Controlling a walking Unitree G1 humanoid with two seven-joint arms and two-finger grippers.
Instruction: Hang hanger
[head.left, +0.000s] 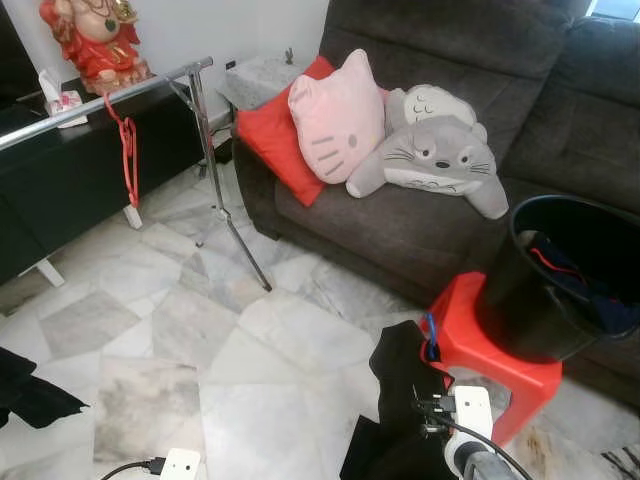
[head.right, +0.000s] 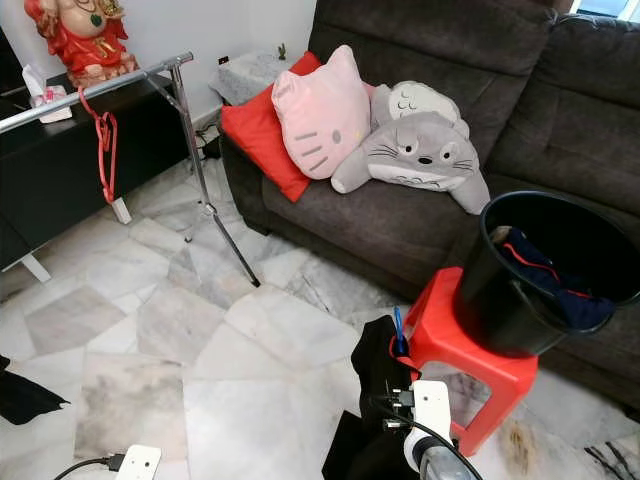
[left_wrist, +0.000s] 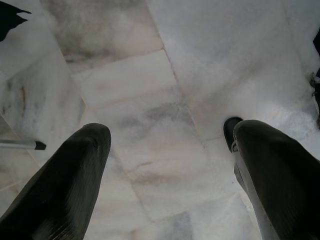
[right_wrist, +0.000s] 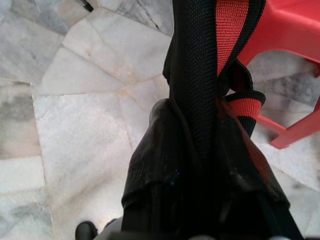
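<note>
Your right gripper (right_wrist: 200, 165) clenches a black-and-red knit garment (right_wrist: 200, 75) beside the red plastic stool (head.left: 500, 350); left gripper (left_wrist: 165, 150), released, hangs above marble floor (left_wrist: 200, 60).

Red hanger (head.left: 128, 150), red stool (head.left: 500, 355), black bucket (head.left: 545, 300), pink cat cushion (head.left: 337, 118), grey-veined white marble floor (head.left: 250, 350).

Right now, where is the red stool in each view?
Left eye view: red stool, lower right, under the black bucket.
Right eye view: stool, lower right, under the bucket.
Right wrist view: stool behind the black garment.
Left wrist view: marble floor, the landmark every view shares.
</note>
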